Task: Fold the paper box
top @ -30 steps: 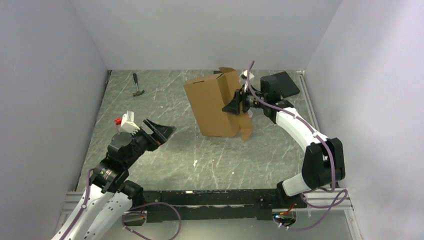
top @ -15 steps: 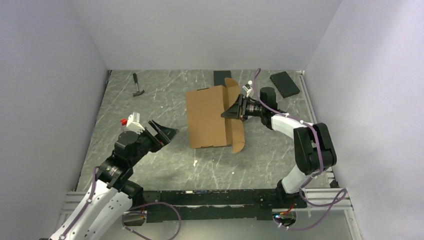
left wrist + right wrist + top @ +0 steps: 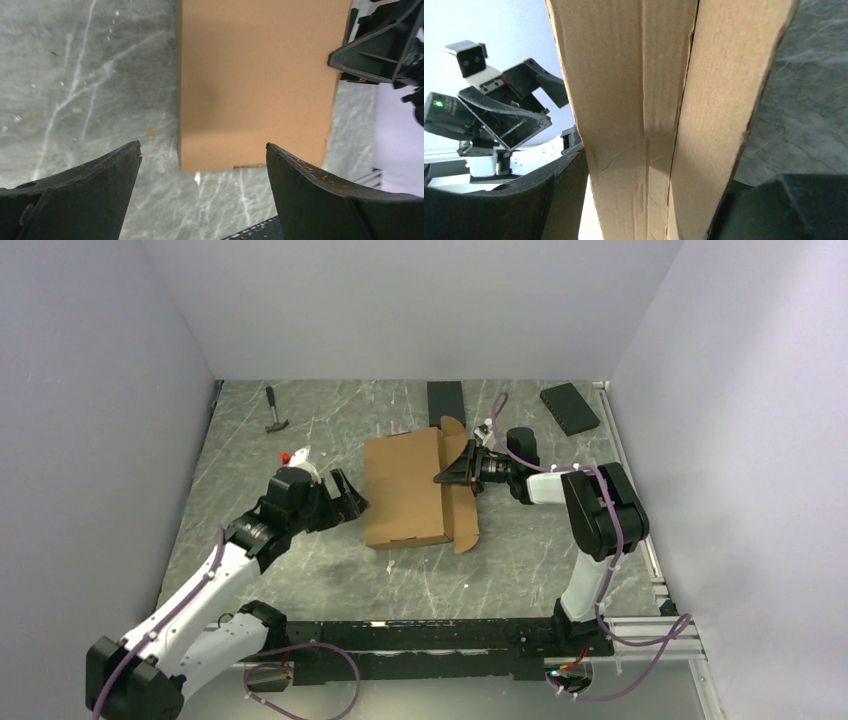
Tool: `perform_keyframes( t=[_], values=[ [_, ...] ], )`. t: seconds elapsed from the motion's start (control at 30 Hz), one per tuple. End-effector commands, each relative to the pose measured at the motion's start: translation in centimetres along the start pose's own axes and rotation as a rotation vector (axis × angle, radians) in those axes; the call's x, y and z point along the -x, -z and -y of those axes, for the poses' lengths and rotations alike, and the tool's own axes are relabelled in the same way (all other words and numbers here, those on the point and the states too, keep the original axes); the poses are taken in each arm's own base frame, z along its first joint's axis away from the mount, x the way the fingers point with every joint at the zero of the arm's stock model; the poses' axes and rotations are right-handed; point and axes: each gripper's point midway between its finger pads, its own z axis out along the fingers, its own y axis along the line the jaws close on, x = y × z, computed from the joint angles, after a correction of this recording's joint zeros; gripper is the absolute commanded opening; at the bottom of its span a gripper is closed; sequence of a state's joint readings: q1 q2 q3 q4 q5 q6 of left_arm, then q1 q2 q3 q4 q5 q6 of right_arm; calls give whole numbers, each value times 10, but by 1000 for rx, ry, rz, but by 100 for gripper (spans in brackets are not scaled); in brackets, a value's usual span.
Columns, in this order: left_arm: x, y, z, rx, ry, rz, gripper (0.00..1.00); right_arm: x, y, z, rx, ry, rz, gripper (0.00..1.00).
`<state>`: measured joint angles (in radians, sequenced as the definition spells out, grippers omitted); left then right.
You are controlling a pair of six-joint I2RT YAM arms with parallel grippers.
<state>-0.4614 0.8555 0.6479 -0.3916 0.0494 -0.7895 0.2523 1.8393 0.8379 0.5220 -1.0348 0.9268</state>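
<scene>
The worktop [image 3: 300,570] is grey and scratched. The paper box [image 3: 405,490] is being lowered over mid-worktop by the right gripper, its right-hand flap raised along the crease. The right gripper [image 3: 455,472] has its jaws pinching that raised flap, cardboard filling the gap between them. The left gripper [image 3: 352,498] sits just beside the box's left edge, jaws spread wide; no contact is evident. One black slab [image 3: 446,400] lies behind the box, and another black slab [image 3: 571,407] lies in the far right corner. A hammer [image 3: 274,412] lies far left, well apart from the box.
</scene>
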Motion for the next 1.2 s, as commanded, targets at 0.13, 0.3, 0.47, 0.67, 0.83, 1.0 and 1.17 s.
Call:
perform_keyframes(
  t=[0.13,0.3,0.47,0.67,0.83,1.0,1.17],
  values=[
    [29,-23,-7,124,-227,-12,99,-19,-21,24,-33,72,-27,52],
    [30,-44,-16,194,-284,-80,98,-24,-26,37,-62,55,-48,55],
    [27,-63,-19,232,-294,-144,94,-26,-27,43,-84,58,-56,62],
    [22,-79,-24,283,-303,-220,91,-25,-26,55,-155,76,-66,69],
    [13,-88,-35,343,-322,-280,91,-17,-21,64,-253,150,-67,72],
    [9,-94,-43,380,-342,-318,91,-3,-11,65,-354,248,-46,85],
    [15,-96,-44,402,-362,-313,91,14,7,54,-405,335,-18,93]
  ],
)
